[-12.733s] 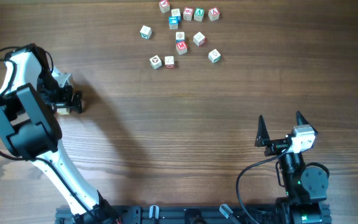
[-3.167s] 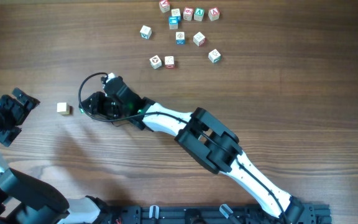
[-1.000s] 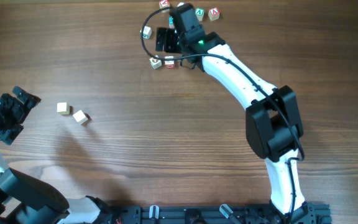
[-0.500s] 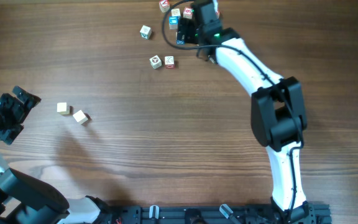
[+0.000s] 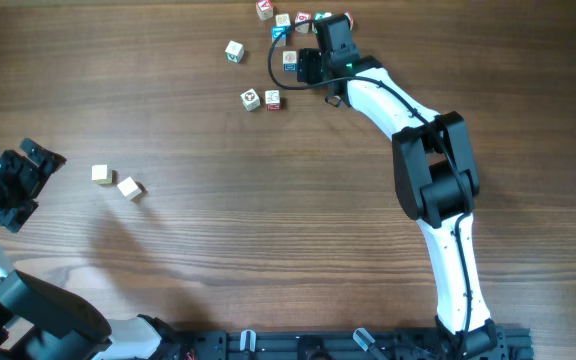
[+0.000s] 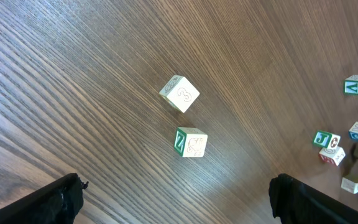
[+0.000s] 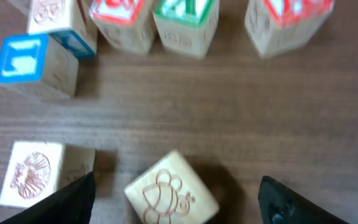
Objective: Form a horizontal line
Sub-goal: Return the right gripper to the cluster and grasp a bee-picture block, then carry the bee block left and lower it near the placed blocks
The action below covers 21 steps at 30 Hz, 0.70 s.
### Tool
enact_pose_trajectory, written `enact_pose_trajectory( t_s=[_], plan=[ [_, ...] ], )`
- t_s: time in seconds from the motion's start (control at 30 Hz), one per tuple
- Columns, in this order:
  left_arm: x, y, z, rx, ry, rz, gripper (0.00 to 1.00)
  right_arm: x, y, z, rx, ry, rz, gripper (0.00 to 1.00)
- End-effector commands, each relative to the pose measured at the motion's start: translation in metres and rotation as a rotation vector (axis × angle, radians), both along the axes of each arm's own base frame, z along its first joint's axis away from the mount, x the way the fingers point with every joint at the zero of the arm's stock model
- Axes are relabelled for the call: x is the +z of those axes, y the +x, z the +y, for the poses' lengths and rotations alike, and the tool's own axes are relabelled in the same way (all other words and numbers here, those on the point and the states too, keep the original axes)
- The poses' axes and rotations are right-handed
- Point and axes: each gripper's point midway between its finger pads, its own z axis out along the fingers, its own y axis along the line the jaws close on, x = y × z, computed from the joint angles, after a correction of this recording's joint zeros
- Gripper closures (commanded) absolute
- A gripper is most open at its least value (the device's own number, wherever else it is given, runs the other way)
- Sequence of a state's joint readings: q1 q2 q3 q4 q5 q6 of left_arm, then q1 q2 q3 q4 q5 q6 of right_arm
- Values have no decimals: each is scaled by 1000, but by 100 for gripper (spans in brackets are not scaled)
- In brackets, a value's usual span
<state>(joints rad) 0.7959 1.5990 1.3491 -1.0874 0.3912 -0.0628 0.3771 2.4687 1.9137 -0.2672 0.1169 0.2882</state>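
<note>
Two small pale wooden letter cubes (image 5: pixel 101 174) lie near but apart at the brown wooden worktop's (image 5: pixel 268 230) left, the horizontal line unfinished; right gripper (image 7: pixel 176 183), fingers apart, straddles a bee-marked wooden cube (image 7: pixel 169 194); left gripper (image 6: pixel 174 183) hangs spread, empty.

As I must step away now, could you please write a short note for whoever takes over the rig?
Left tool: open, empty, off to the left.
Right tool: open, straddling the bee cube, not gripping it.
Done: the 3 cube and the green-sided cube are set down, apart and out of line.
To do: fetch a third cube, then push all three touching in a straight row.
</note>
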Motion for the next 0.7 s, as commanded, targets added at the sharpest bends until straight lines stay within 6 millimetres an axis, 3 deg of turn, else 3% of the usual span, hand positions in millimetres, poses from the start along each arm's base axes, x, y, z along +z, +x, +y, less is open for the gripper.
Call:
enact_pose_trajectory(
  t_s=[0.0,0.2,0.37,0.47,0.57,0.67],
  plan=[
    [-3,0,-2,5,-21,1,0,-5,8,-4,23,-74,-34,20],
    [-3,0,-2,5,-21,1,0,-31,0,-7,51,-117,16,38],
    [-3,0,-2,5,-21,1,0,-23,2,-12,54,-168,16,64],
    [-3,0,-2,5,-21,1,0,0,10,-10,47,-163,-10,73],
    [-3,0,-2,5,-20,1,0,39,16,-6,37,-135,-53,78],
    [-3,0,-2,5,-21,1,0,75,8,6,52,-80,-53,85]
  ],
)
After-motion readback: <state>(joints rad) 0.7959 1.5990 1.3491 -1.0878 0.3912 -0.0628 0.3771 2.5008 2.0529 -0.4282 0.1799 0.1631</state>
